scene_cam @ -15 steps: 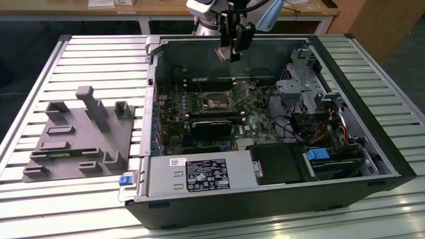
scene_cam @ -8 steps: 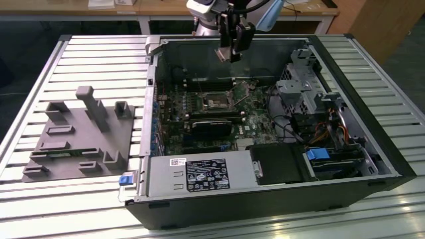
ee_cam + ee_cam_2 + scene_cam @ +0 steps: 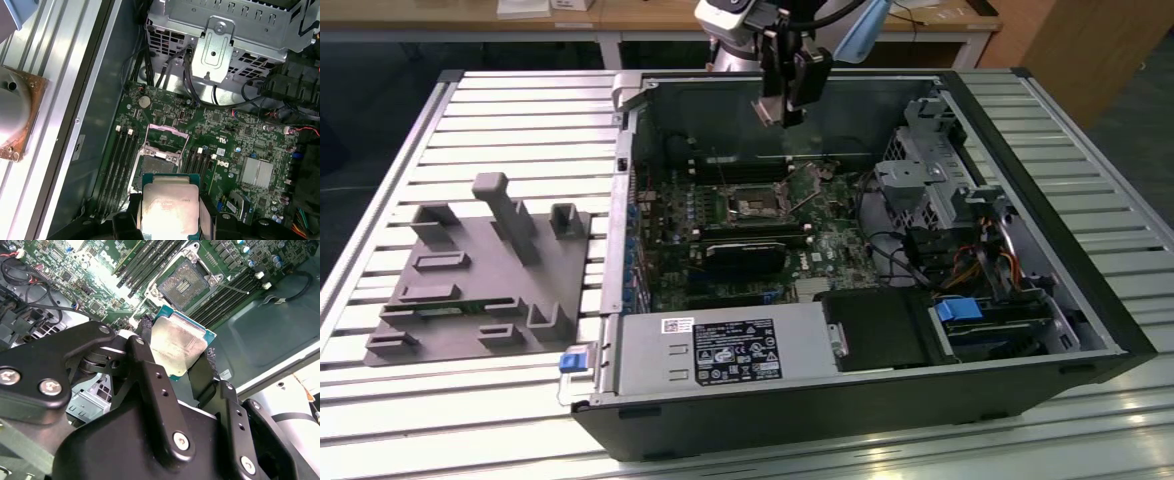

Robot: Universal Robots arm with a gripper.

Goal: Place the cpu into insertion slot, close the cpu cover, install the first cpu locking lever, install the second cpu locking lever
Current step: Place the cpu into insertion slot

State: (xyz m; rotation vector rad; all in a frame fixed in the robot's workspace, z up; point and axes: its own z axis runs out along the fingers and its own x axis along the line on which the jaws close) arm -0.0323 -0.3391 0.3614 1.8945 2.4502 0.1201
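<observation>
Black-fingered, the tool is clamped on two opposite edges of the cpu, whose dull silver top shows in both wrist views. It hangs in the air over the green motherboard. Beneath lies the insertion slot, uncovered, with the cpu cover swung up. An open computer case surrounds them on the slatted counter.

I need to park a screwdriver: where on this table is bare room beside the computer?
Exterior view's left: bare table slats beyond the grey fixture and in front of it. That view's right: a strip beside the case. Inside the case is crowded: cables, drive cage, the pincer holding the cpu.
</observation>
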